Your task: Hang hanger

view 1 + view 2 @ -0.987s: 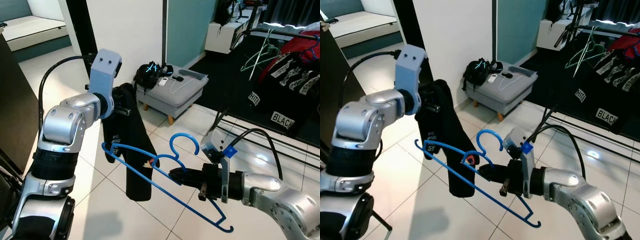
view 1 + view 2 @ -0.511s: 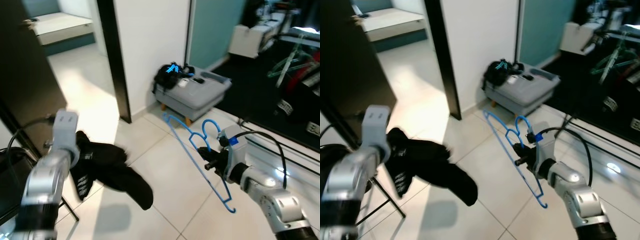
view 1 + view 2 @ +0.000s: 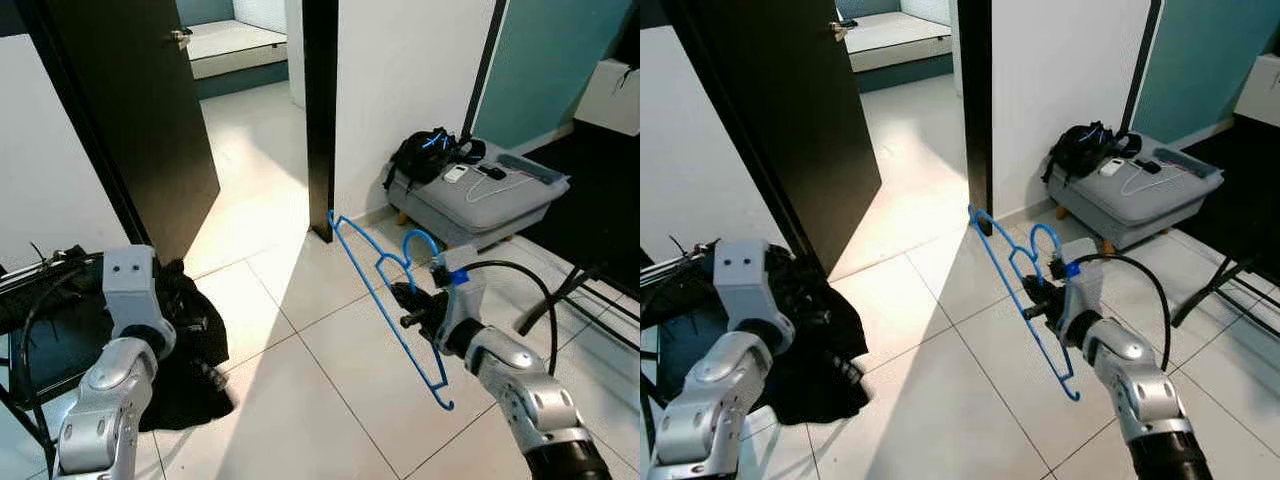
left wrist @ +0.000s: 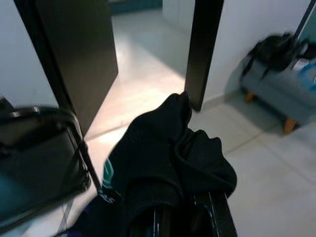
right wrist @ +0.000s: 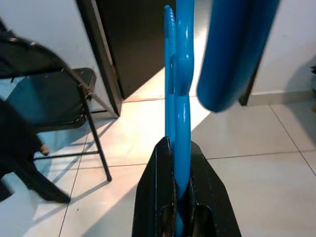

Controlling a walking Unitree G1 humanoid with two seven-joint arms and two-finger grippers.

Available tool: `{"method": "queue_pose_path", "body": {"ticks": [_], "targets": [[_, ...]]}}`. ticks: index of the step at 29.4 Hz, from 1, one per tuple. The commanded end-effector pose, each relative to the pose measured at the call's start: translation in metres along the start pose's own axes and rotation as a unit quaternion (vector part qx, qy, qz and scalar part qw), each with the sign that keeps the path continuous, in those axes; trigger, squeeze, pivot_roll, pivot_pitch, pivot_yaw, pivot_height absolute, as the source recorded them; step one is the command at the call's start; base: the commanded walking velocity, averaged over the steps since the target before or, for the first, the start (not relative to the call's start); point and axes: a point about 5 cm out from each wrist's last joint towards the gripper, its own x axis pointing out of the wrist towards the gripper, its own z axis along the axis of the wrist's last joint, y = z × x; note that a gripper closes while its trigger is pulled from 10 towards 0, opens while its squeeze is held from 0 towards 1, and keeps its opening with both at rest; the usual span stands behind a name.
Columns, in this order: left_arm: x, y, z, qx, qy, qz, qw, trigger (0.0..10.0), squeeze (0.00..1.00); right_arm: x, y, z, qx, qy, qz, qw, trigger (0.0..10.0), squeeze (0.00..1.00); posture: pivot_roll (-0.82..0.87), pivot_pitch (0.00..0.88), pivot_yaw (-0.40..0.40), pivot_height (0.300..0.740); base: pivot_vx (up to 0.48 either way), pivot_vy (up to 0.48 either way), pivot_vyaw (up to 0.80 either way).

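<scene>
A blue plastic hanger [image 3: 385,300] is held out over the tiled floor, tilted, with its hook [image 3: 420,242] on the upper side. My right gripper [image 3: 404,306] is shut on the hanger's bar near the hook, and in the right wrist view its black fingers [image 5: 163,197] pinch the blue bar [image 5: 180,113]. A black garment [image 3: 192,335] hangs bunched at the lower left, apart from the hanger. My left gripper [image 4: 183,219] is shut on this black garment [image 4: 168,153], which drapes over its fingers.
A dark door [image 3: 130,110] stands open beside a black door post [image 3: 320,110]. A grey ottoman [image 3: 490,200] carrying a black bag [image 3: 428,158] sits by the wall. A black folding chair [image 3: 40,330] is at my left, and a rack leg [image 3: 572,290] at the right.
The camera has swung left. The black garment now hangs low by the chair in my lowered left gripper. The right gripper still holds the bare hanger.
</scene>
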Motion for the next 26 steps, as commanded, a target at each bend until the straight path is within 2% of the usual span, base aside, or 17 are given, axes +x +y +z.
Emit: {"method": "queue_pose_path", "body": {"ticks": [1, 5, 14, 17, 19, 22, 25, 26], "targets": [[-0.001, 0.003, 0.018, -0.001, -0.043, 0.023, 0.999, 10.0, 0.00, 0.007, 0.007, 0.004, -0.013, -0.011, 0.022, 1.000, 10.0, 0.00, 0.06, 0.032, -0.005, 0.740, 0.480, 0.000, 0.76], [-0.001, 0.003, 0.034, -0.021, -0.077, 0.051, 0.996, 10.0, 0.00, 0.009, 0.009, 0.003, -0.025, -0.013, 0.035, 0.999, 10.0, 0.00, 0.06, 0.032, -0.010, 0.740, 0.000, 0.000, 0.76], [-0.003, -0.010, 0.033, -0.028, -0.079, 0.059, 0.995, 10.0, 0.00, 0.011, 0.011, 0.002, -0.030, -0.022, 0.061, 0.997, 10.0, 0.00, 0.05, 0.031, -0.015, 0.740, 0.000, 0.000, 0.76], [-0.004, -0.012, 0.038, -0.017, -0.088, 0.064, 0.994, 10.0, 0.00, 0.012, 0.011, 0.002, -0.030, -0.024, 0.068, 0.997, 10.0, 0.00, 0.05, 0.031, -0.015, 0.740, 0.000, 0.000, 0.76], [-0.005, -0.008, 0.053, 0.006, -0.109, 0.096, 0.989, 10.0, 0.00, 0.013, 0.012, 0.002, -0.028, -0.028, 0.076, 0.996, 10.0, 0.00, 0.06, 0.028, -0.020, 0.740, 0.000, 0.000, 0.76], [-0.005, -0.004, 0.059, 0.010, -0.119, 0.117, 0.986, 10.0, 0.00, 0.014, 0.012, 0.002, -0.028, -0.029, 0.080, 0.996, 10.0, 0.00, 0.06, 0.028, -0.020, 0.740, 0.000, 0.000, 0.76], [-0.009, 0.022, 0.084, 0.020, -0.149, 0.198, 0.969, 10.0, 0.00, 0.015, 0.011, 0.002, -0.025, -0.034, 0.083, 0.996, 10.0, 0.00, 0.07, 0.028, -0.024, 0.740, 0.000, 0.000, 0.76], [-0.009, 0.022, 0.084, 0.020, -0.149, 0.198, 0.969, 10.0, 0.00, 0.015, 0.011, 0.002, -0.025, -0.034, 0.083, 0.996, 10.0, 0.00, 0.07, 0.028, -0.024, 0.740, 0.000, 0.000, 0.76]]}}
